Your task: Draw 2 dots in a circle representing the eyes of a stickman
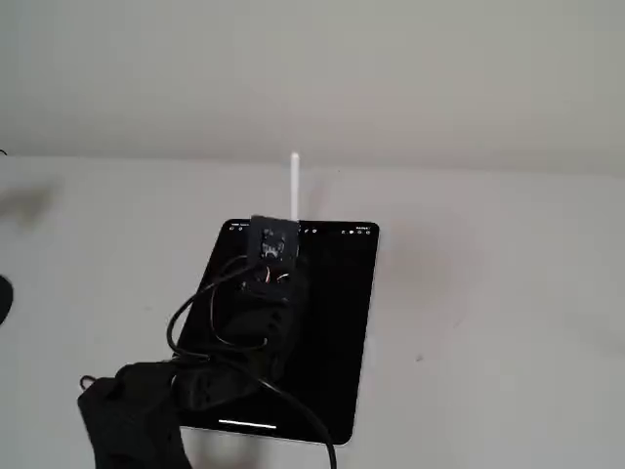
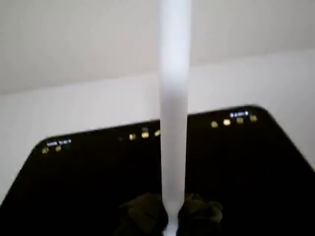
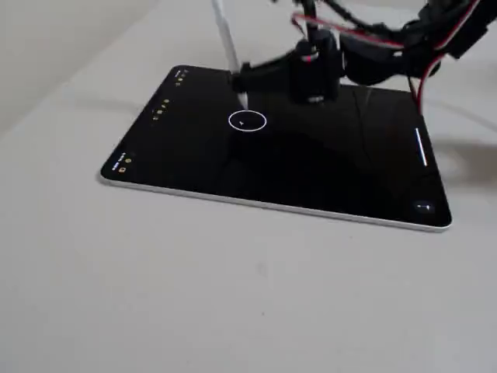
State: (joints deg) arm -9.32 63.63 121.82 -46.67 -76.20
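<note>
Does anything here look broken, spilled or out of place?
Nothing stands out. The tablet lies flat and looks intact, the tool holds the white stylus over the circle, and loose cables hang from the arm.

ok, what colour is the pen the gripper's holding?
White. The pen shows best in the wrist view, held upright over the black tablet.

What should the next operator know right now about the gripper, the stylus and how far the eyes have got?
Gripper: shut on the white stylus, tip just above the tablet, over the circle.
Circle: drawn on the black screen, near the icon edge.
Done: one small mark shows inside the circle; a second cannot be made out.
Left: add or confirm the second dot, then lift clear.
</note>
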